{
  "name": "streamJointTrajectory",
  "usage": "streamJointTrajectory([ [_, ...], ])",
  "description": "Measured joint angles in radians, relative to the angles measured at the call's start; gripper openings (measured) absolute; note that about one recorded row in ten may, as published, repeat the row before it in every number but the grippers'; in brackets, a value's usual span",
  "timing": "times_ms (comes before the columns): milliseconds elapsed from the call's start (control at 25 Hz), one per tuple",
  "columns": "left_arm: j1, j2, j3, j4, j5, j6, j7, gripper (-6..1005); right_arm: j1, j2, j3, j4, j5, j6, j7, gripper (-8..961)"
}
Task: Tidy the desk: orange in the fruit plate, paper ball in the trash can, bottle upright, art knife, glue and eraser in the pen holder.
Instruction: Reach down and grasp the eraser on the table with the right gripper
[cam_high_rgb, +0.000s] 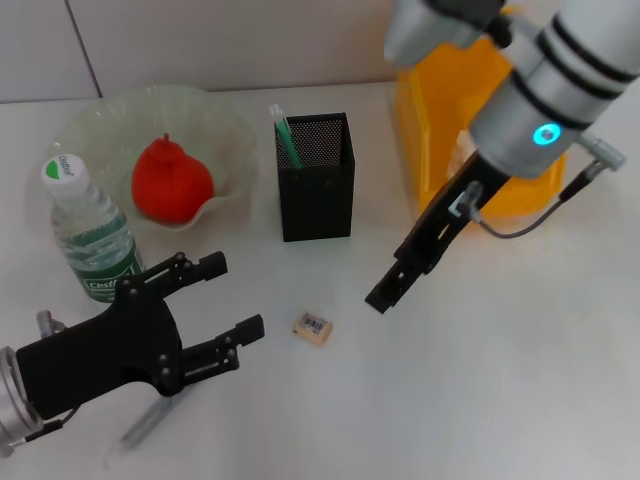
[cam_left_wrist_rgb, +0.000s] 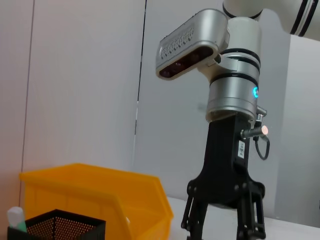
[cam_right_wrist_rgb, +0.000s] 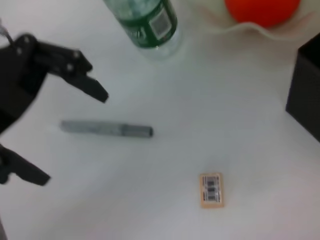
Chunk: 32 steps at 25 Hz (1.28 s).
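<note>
The left gripper (cam_high_rgb: 232, 297) sits at the lower left of the head view, its black fingers spread wide apart with nothing between them, hovering over the white desk (cam_high_rgb: 480, 400). Under it lies a grey pen-like stick (cam_high_rgb: 150, 420), which the right wrist view shows flat on the desk between that gripper's two fingers (cam_right_wrist_rgb: 92, 87). Just above the gripper in the head view the bottle (cam_high_rgb: 88, 228) stands upright, white cap on top, near the fruit plate (cam_high_rgb: 95, 125) at the upper left. The orange (cam_high_rgb: 170, 182) rests in that plate. Right of the plate, in the upper middle, stands the pen holder (cam_high_rgb: 316, 178), with a green and white stick (cam_high_rgb: 285, 135) leaning in its left corner. Below it, near the middle of the frame, the eraser (cam_high_rgb: 313, 328) lies alone on the desk, apart from both grippers. Further right the right gripper (cam_high_rgb: 383, 298) hangs slanted above the desk, pointing down and left toward the eraser; the left wrist view shows its fingers (cam_left_wrist_rgb: 196, 215) parted and empty. Behind its arm, at the upper right, stands the trash can (cam_high_rgb: 445, 120).
</note>
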Motion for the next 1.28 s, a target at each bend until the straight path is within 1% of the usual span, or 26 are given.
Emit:
streamJointTrajectory([
  [80, 0.001, 0.001, 0.000, 0.000, 0.001, 0.000, 0.000, 806, 0.015, 0.004, -0.045, 0.033, -0.008, 0.026, 0.018, 818],
  [120, 0.011, 0.004, -0.001, 0.001, 0.002, 0.001, 0.001, 806, 0.020, 0.005, -0.070, 0.053, -0.008, 0.043, 0.030, 818],
  [200, 0.019, 0.005, -0.003, 0.002, 0.002, 0.001, 0.002, 806, 0.035, 0.008, -0.113, 0.105, -0.001, 0.097, 0.057, 818],
  [240, 0.019, 0.005, -0.003, 0.002, 0.002, 0.001, 0.002, 806, 0.035, 0.008, -0.113, 0.105, -0.001, 0.097, 0.057, 818],
  [400, 0.037, 0.009, -0.009, 0.002, 0.003, 0.001, 0.008, 806, 0.053, 0.011, -0.148, 0.171, 0.063, 0.178, 0.065, 817],
  [520, 0.037, 0.009, -0.009, 0.002, 0.003, 0.001, 0.008, 806, 0.044, 0.011, -0.210, 0.185, 0.119, 0.261, 0.067, 816],
  [760, 0.049, 0.014, -0.009, 0.001, 0.003, -0.007, 0.018, 805, 0.052, 0.013, -0.351, 0.208, 0.130, 0.369, 0.087, 816],
  [880, 0.048, 0.016, -0.009, 0.000, 0.004, -0.007, 0.018, 805, 0.055, 0.014, -0.389, 0.208, 0.131, 0.397, 0.105, 816],
  [1040, 0.040, 0.016, -0.009, 0.000, 0.004, -0.008, 0.015, 805, 0.064, 0.015, -0.409, 0.212, 0.144, 0.410, 0.121, 816],
  [1280, 0.039, 0.018, -0.009, 0.000, 0.003, -0.008, 0.016, 805, 0.069, 0.016, -0.512, 0.207, 0.155, 0.446, 0.170, 817],
])
